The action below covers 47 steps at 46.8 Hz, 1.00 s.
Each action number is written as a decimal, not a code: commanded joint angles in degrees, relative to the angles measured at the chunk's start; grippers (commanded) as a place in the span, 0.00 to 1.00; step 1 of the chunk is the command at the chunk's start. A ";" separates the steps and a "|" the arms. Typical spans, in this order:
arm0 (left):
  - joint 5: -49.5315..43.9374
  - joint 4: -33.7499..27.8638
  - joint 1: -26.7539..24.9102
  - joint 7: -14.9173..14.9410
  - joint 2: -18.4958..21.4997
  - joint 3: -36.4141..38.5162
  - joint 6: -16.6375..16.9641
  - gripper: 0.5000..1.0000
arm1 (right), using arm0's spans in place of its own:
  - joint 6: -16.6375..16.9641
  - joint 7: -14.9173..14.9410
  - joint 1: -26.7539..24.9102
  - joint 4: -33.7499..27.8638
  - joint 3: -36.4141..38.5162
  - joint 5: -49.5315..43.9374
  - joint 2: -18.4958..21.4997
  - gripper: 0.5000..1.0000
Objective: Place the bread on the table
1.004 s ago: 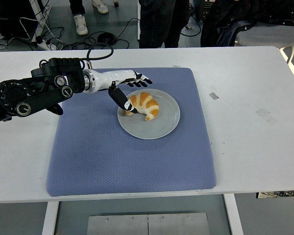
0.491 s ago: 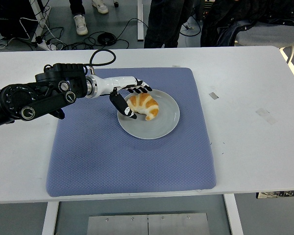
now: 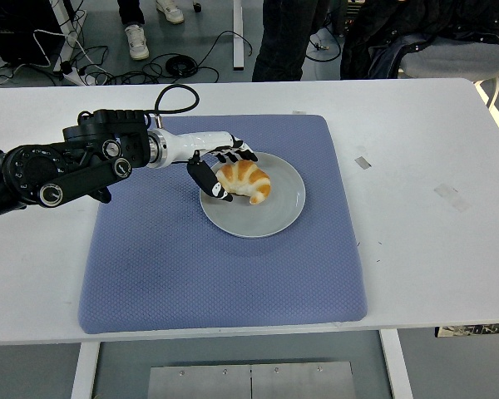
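The left hand [image 3: 220,169] is cupping, half-open, around the croissant [image 3: 244,180] lying on the grey plate [image 3: 270,218]

Grey floor [image 3: 212,33] with cables [image 3: 108,71], perhaps a chair [image 3: 453,58]

Left robot hand [image 3: 219,166] cups bread [image 3: 244,179] on plate [image 3: 274,217].

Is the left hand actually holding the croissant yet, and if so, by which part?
The left hand is closing on the croissant at its left end, thumb in front and fingers behind. It still sits on the plate; a firm hold can't be confirmed.
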 commanded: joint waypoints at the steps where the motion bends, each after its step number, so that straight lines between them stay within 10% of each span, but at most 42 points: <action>1: 0.50 -0.09 -0.10 0.00 0.00 -0.01 0.62 0.61 | 0.00 0.00 -0.02 0.00 0.00 0.00 0.00 1.00; 47: 4.28 -0.09 -0.27 0.00 -0.79 -0.09 2.64 0.61 | 0.00 0.00 0.06 0.00 0.00 0.00 0.00 1.00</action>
